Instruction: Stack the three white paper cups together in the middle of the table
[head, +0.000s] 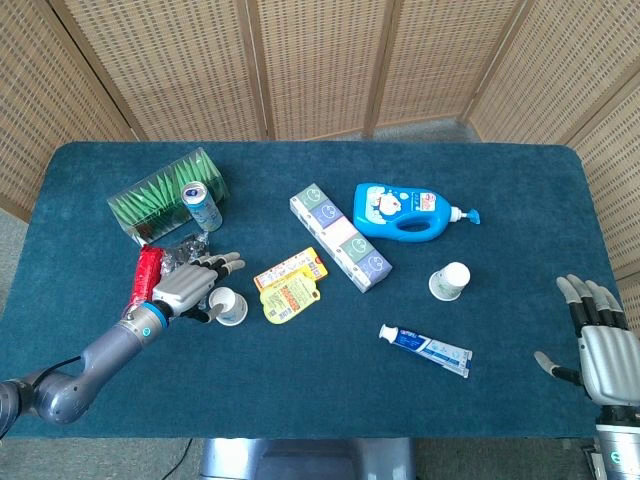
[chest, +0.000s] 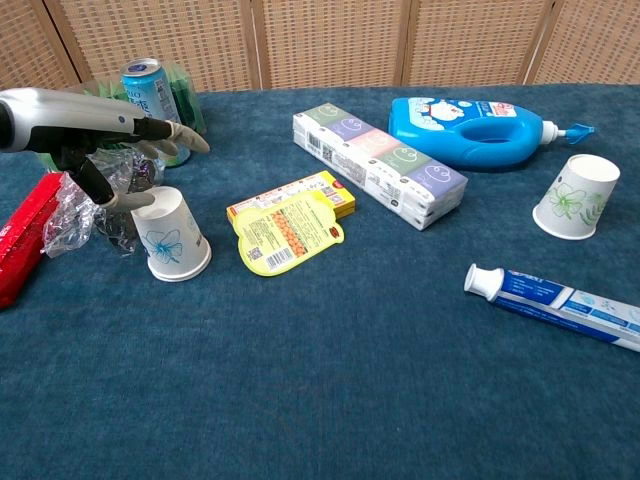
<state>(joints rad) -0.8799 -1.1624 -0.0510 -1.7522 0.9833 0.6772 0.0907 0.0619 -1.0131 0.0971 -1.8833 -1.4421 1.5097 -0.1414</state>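
Observation:
Two white paper cups (chest: 172, 236) stand nested, upside down, at the left of the table; the head view shows this stack (head: 228, 306) too. My left hand (chest: 110, 140) hovers just behind and above the stack with fingers spread, holding nothing, and its thumb is close by the top cup's left side. The same hand (head: 190, 285) lies left of the stack in the head view. A third white cup (chest: 575, 197) with a green leaf print stands mouth down at the right (head: 450, 281). My right hand (head: 600, 345) is open above the table's right near corner.
Behind my left hand are a drink can (chest: 150, 95), a green box (head: 165, 195), crinkled plastic wrap (chest: 85, 200) and a red packet (chest: 25, 240). A yellow snack packet (chest: 288, 225), a tissue pack (chest: 380, 165), a blue detergent bottle (chest: 470, 130) and toothpaste (chest: 560, 305) lie around the middle.

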